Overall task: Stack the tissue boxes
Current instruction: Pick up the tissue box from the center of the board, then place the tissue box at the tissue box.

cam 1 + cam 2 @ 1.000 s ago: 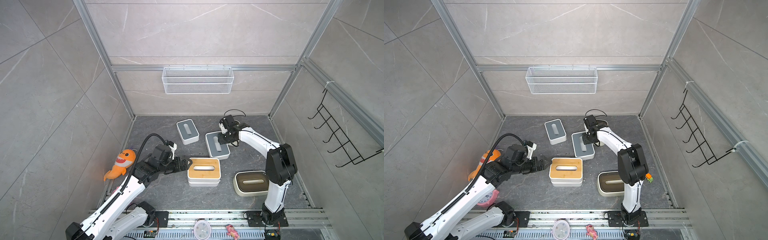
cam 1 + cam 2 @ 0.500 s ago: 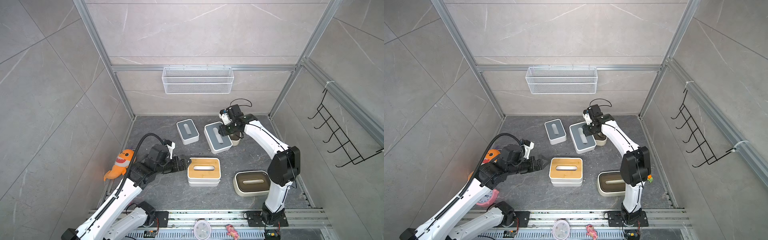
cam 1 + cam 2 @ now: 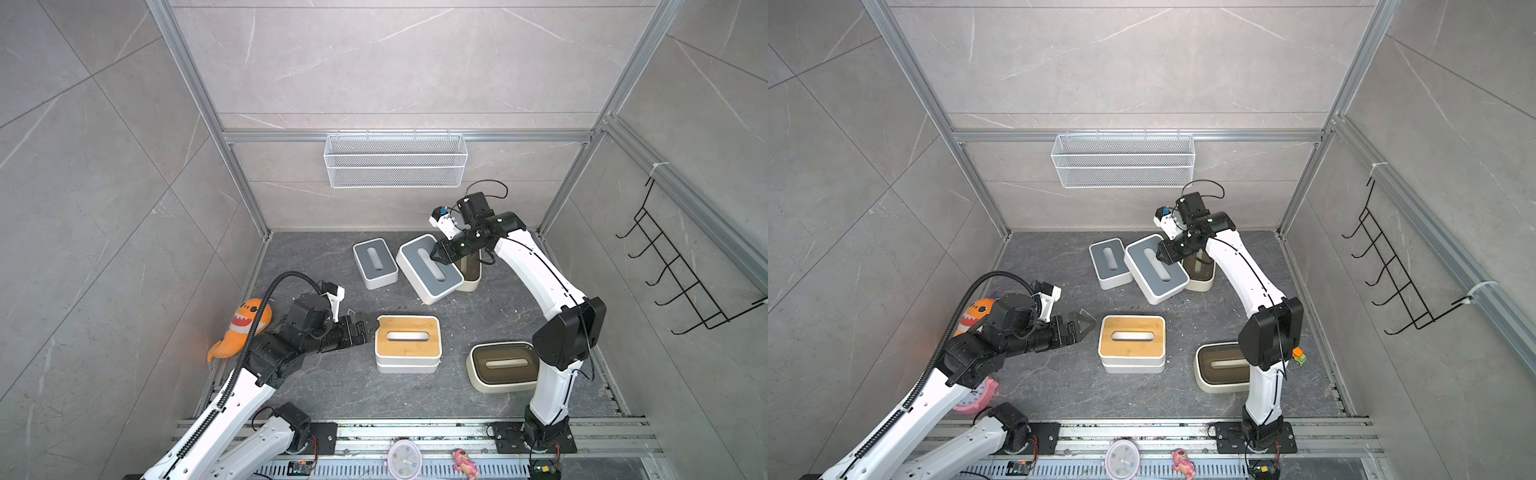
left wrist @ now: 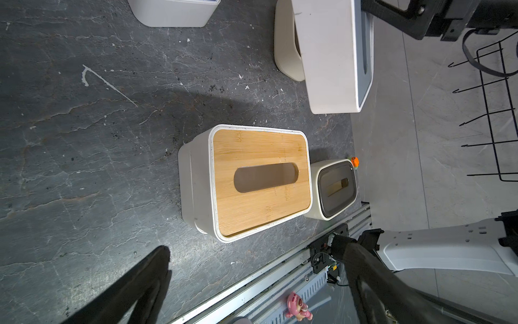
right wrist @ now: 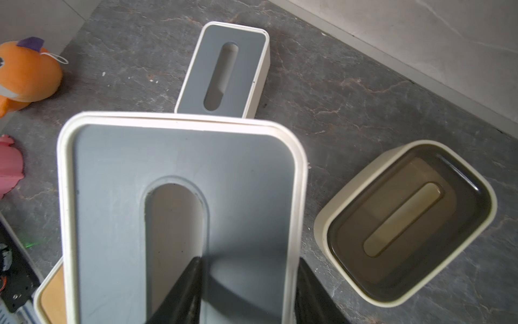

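At the left edge of the floor [image 3: 316,386] lies an orange shark plush [image 3: 245,322]. Beside it, at centre left, my left gripper [image 3: 368,328] hangs with its jaws spread wide and nothing between them. It points at the short end of the bamboo-lidded tissue box [image 3: 408,337] and stops just short of it. In the left wrist view that box sits between my two dark fingers [image 4: 145,280] but further out. It rests squarely on a lower white box [image 3: 407,368] whose lid is hidden. Its slot shows only a shaded interior, so I cannot tell what is inside. Above, in the upper centre, a white wire mesh basket [image 3: 395,160] hangs on the back wall. Below it the standing grey-lidded tissue box [image 3: 375,262] sits flat on the floor. Just right of it is the lifted grey-lidded tissue box [image 3: 428,270], tilted and apparently clear of the floor. My right gripper [image 3: 439,254] is clamped on its right long side, one finger [image 5: 182,289] down in the slot and the other outside the wall. Partly hidden behind this box in both top views stands the rear cream tissue box [image 5: 406,221]; its dark brown lid shows a pale inside. At lower right, beside my right arm's base, sits the front cream tissue box [image 3: 500,365], well apart from both grippers.
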Robot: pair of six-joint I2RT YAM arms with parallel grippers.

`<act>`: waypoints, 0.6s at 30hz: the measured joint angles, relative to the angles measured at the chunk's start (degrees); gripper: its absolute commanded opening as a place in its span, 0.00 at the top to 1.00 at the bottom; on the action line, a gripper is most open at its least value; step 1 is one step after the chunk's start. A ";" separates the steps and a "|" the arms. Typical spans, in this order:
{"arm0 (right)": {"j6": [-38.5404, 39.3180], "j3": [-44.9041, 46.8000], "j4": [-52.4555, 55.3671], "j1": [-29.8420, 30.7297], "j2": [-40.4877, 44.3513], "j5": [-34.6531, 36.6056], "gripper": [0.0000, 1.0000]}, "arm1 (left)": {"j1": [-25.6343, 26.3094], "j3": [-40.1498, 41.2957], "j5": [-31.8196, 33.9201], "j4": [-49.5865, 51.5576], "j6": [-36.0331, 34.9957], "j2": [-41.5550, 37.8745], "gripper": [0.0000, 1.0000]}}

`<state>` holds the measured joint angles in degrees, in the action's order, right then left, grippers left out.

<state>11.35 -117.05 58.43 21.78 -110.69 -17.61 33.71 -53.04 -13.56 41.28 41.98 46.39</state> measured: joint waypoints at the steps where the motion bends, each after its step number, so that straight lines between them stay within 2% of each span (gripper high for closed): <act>1: 0.55 -0.48 0.55 0.00 -0.11 -0.61 0.61 | 0.00 0.00 0.00 0.02 0.00 -0.11 0.01; 18: 9.68 4.48 4.98 4.37 2.78 -9.88 0.60 | 0.00 0.00 -0.04 0.44 0.09 -1.29 0.01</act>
<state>21.04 -112.57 63.42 26.15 -107.92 -27.49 33.71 -53.04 -13.61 41.71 42.06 45.10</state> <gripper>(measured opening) 0.486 0.995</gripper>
